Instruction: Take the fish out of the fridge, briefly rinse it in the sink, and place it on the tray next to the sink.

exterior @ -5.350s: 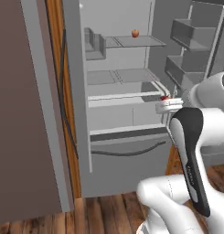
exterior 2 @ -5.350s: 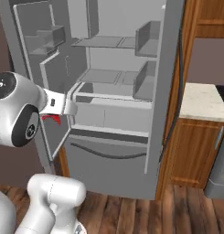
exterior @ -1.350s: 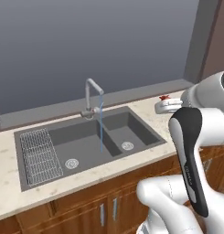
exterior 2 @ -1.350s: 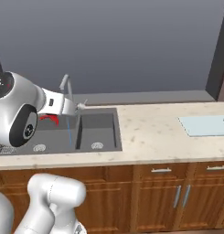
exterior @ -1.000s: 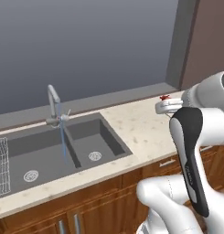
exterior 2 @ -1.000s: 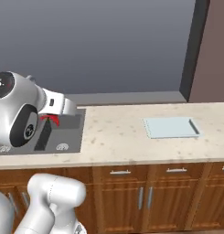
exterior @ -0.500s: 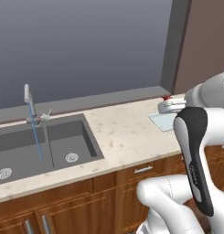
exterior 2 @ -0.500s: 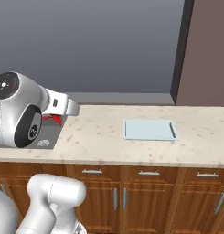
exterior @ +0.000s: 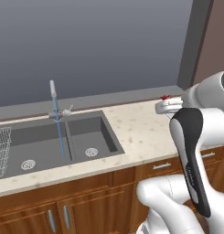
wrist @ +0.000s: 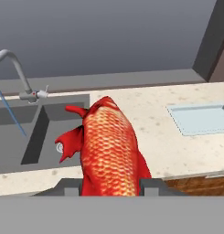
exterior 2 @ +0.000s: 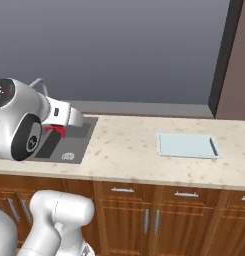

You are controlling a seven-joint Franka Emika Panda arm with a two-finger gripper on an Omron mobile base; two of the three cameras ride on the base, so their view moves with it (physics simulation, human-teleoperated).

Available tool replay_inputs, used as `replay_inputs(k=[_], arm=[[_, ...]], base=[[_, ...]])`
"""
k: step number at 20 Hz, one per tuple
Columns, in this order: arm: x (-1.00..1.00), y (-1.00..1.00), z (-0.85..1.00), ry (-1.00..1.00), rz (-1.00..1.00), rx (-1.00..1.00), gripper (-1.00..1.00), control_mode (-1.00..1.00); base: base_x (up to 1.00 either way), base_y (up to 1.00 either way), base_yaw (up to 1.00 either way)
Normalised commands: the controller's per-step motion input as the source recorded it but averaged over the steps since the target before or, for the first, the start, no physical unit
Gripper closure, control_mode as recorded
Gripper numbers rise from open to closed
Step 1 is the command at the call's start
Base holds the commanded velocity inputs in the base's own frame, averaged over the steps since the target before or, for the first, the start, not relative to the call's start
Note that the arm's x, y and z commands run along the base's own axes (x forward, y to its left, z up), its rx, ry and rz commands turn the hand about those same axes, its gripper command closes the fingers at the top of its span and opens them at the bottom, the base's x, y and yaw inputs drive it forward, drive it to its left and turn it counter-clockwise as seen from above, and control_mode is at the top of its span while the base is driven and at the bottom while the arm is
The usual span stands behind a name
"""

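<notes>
fish (wrist: 109,151): pinched between the fingers (wrist: 149,186), held in the air above the tabletop (exterior 2: 129,150), between sink (exterior: 54,141) and tray (exterior 2: 186,145).
axis: long axis runs along the fingers; head at the far end, fins stick out toward the sink side.
tray: flat near the tabletop's back edge, right of the sink.
step: carry to sink and rinse under the tap, then carry to tray. Lower close, centre inside the rim, align fish with the tray's long side, then release.
tap (exterior: 54,98): water running.

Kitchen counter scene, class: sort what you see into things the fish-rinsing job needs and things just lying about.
Belonging to the job:
- fish, held in the gripper
- sink, tap running
- tray on the counter

Just there:
- white wire rack in the far basin
- counter
- wooden cabinets below
</notes>
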Motion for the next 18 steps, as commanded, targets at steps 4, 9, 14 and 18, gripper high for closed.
replay_inputs(k=[4,9,14,18], arm=[[0.00,0.00,0.00,0.00,0.00,0.00,1.00,1.00],[0.00,0.00,0.00,0.00,0.00,0.00,1.00,1.00],[0.24,0.01,0.00,0.18,0.22,0.00,1.00,-1.00],[0.60,0.07,-0.10,0.30,0.38,0.00,1.00,-1.00]], base=[[0.06,0.56,0.00],[0.05,0.00,0.00],[0.00,0.00,0.00],[0.00,0.00,0.00]])
